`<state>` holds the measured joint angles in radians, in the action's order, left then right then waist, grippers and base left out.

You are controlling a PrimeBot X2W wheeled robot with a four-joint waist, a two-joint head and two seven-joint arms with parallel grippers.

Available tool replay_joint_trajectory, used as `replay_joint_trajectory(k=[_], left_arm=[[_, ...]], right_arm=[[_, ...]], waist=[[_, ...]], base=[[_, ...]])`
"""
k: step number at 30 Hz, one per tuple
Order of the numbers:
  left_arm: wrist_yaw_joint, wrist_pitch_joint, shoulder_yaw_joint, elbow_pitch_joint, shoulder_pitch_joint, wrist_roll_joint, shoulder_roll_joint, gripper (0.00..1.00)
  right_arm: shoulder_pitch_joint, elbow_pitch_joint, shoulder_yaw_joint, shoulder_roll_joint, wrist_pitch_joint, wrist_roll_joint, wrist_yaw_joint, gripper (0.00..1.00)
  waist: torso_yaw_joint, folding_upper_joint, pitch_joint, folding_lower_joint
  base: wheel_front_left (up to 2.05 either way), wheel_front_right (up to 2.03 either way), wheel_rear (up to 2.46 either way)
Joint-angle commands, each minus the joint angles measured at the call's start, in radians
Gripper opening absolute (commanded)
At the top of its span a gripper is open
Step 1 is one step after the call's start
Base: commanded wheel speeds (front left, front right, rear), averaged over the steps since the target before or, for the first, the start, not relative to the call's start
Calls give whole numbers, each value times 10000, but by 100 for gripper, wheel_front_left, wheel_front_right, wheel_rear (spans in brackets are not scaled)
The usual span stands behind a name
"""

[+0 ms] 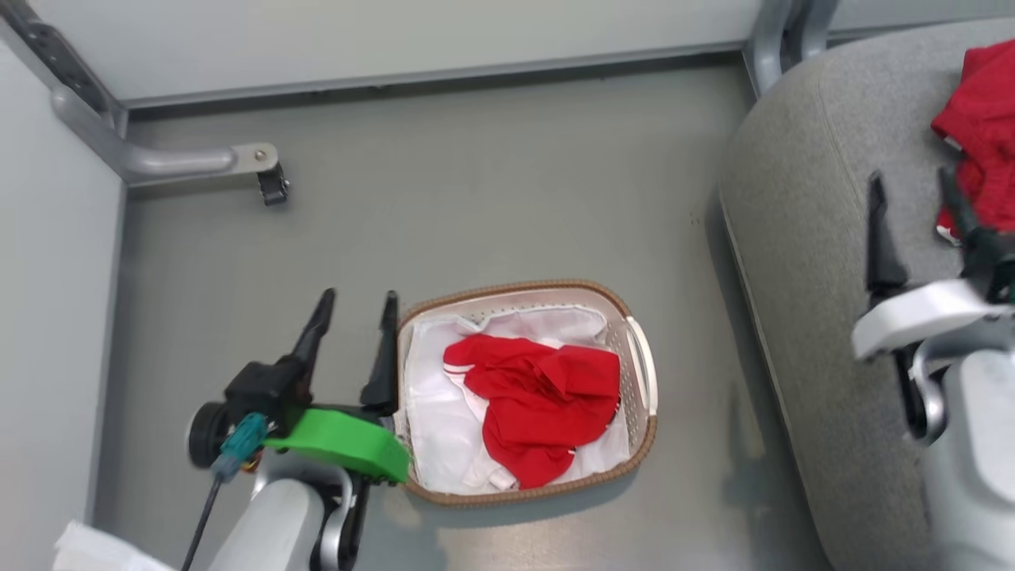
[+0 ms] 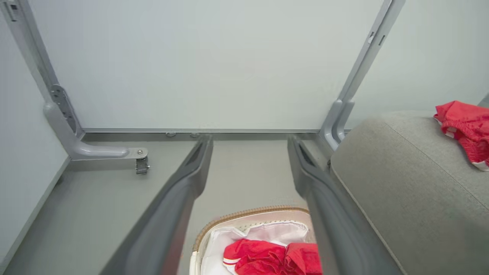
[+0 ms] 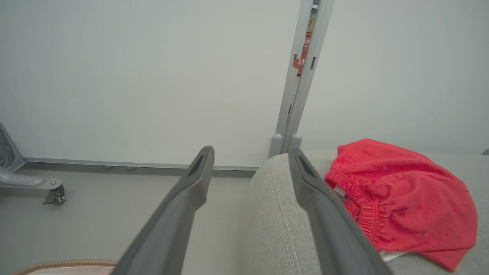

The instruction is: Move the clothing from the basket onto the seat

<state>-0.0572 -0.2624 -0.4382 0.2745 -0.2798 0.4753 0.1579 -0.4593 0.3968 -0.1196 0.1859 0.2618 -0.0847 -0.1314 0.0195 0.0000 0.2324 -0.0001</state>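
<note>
One red garment (image 1: 543,400) lies crumpled on a white liner inside the basket (image 1: 644,369) on the floor; the left wrist view shows it too (image 2: 267,258). A second red garment (image 1: 979,127) rests on the grey seat (image 1: 801,238) at the right, seen close in the right wrist view (image 3: 401,202). My left gripper (image 1: 357,305) stands open just left of the basket's rim, holding nothing. My right gripper (image 1: 912,186) hovers open above the seat, beside the garment there, with nothing between its fingers.
A pale wall runs along the back and left, with a grey metal frame leg and caster (image 1: 270,182) on the floor at the back left. Another frame post (image 1: 773,40) stands behind the seat's corner. Bare grey floor (image 1: 492,182) lies between basket and wall.
</note>
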Motion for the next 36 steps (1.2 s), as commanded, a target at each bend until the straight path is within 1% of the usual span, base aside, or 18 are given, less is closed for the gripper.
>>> replay_joint_trajectory(k=[1, 4, 10, 13, 15, 21, 29, 36], left_arm=[[-48, -34, 304, -135, 319, -252, -71, 100], [71, -33, 944, -365, 886, -544, -297, 100], [328, -22, 1825, -466, 1721, -1029, -625, 100], [445, -23, 2232, -451, 2074, -1201, -752, 100], [531, -23, 2473, -443, 2324, -1284, -813, 100], [801, -23, 2887, -353, 2671, -1564, -953, 100], [994, -23, 3042, -273, 2743, -1765, -1045, 100], [1061, -23, 3036, -172, 2659, -1814, -1069, 100]], right_arm=[[391, -208, 18, -172, 44, 122, 14, 100], [1018, -601, 130, -735, 45, 136, 14, 100], [1985, -790, 207, -1262, 46, 126, 14, 100], [2433, -854, 146, -1317, 47, 85, 14, 100], [2696, -890, 355, -1338, 47, -255, 14, 100], [3155, -979, 600, -1330, 47, -482, 14, 100], [3292, -971, 841, -1331, 48, -602, 14, 100], [3282, -988, 875, -1334, 48, -619, 14, 100]], waist=[[287, 0, -434, 1], [371, 0, -599, 1], [505, 0, -904, 1], [553, 0, -1052, 1], [557, 0, -1154, 1], [543, 0, -1365, 1], [475, 0, -1487, 1], [462, 0, -1478, 1]], base=[[0, 0, 0], [0, 0, 0], [0, 0, 0], [0, 0, 0], [0, 0, 0], [0, 0, 0], [0, 0, 0], [0, 0, 0]])
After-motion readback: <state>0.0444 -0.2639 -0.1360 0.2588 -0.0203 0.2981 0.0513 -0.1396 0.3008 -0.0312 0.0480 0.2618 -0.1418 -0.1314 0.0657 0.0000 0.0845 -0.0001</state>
